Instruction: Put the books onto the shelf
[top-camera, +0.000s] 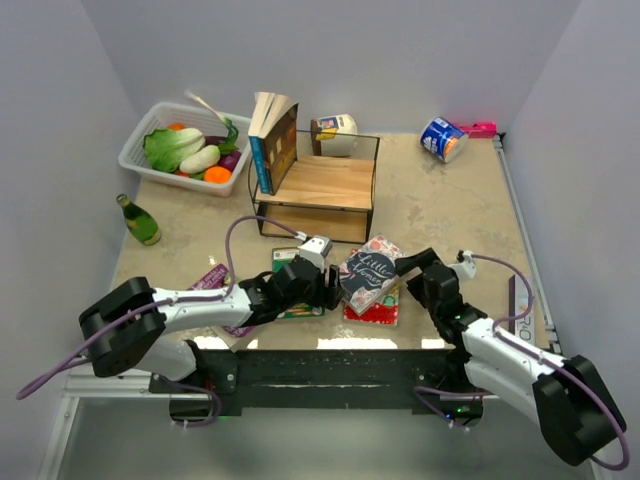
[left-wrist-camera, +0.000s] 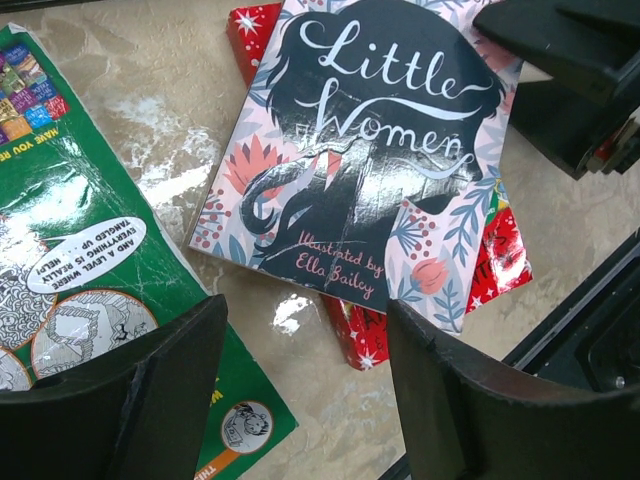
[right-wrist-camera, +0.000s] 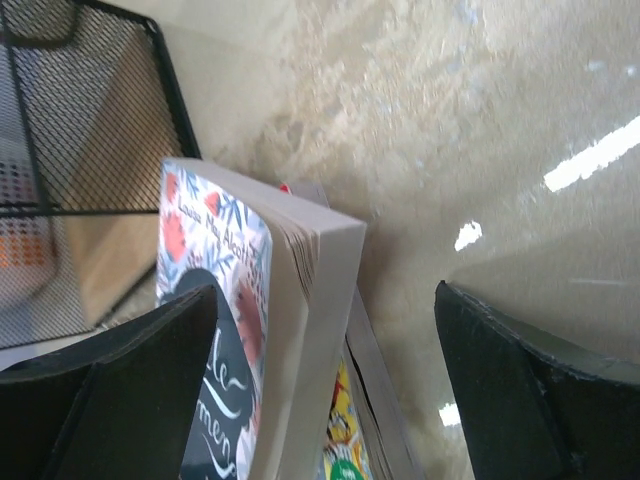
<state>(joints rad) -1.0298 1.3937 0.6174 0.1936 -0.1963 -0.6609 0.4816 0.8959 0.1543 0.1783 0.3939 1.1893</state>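
Marbled surface (top-camera: 440, 200): at least one book (top-camera: 272, 145) stands on shelf (top-camera: 320, 185). Little Women (left-wrist-camera: 370, 150), atop red book (left-wrist-camera: 500, 250), lies between left jaws and right jaws, both spread, empty; green book (left-wrist-camera: 80, 280) beside left jaws. Task judged barely begun.

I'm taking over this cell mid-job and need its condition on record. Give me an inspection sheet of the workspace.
Surface: beige table, glossy.
Job's things: one book standing on the shelf; Little Women lies on a red book; green book beside it.
Clutter: vegetable basket, green bottle, tipped tub.
Tools: left tool and right tool open, flanking Little Women, holding nothing.
Cables: purple cables loop off both arms.
Surroundings: plain walls, nothing seen.
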